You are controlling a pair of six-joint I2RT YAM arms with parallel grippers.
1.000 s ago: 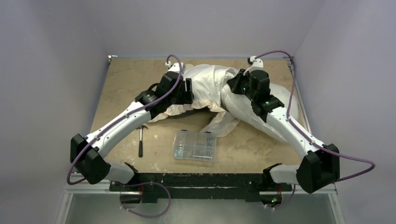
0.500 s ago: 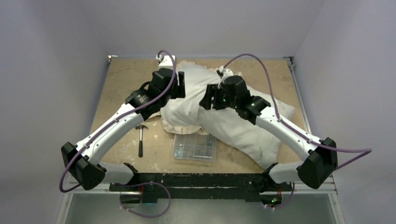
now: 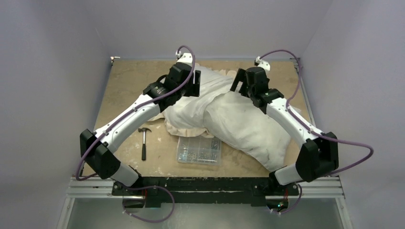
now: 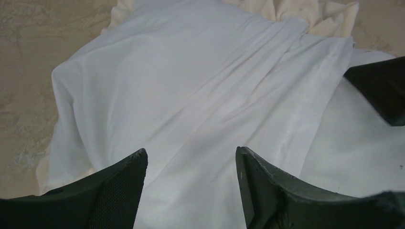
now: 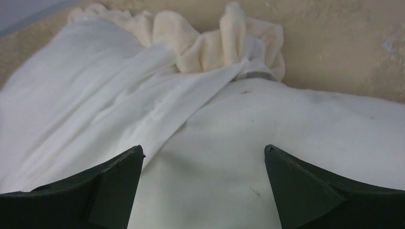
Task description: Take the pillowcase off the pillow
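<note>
While both end effectors hang above the bedding, we find neither holding anything. The left gripper stands released, jaws apart, over the smooth white face of the pillowcase. The right gripper is spread wide and empty above the pillow, close to where the cover's edge crosses it.

From overhead, the pillow lies on the right half of the table, running from the far middle toward the near right, and is largely bare. The pillowcase is heaped against its left flank. A fold is drawn over the pillow's far end and the frill is bunched there. We cannot tell whether that end sits inside the cover or is merely draped by it.

We judge the step in hand to be a fresh grasp for the last pull. We recommend that the left gripper pinch cover cloth alone, near the frill, and draw it leftward. The right should pin or grip the pillow so it does not follow. Catching both layers in one pinch would undo the effort. The hammer and the parts box lie just beside the near hem and could be dragged.
</note>
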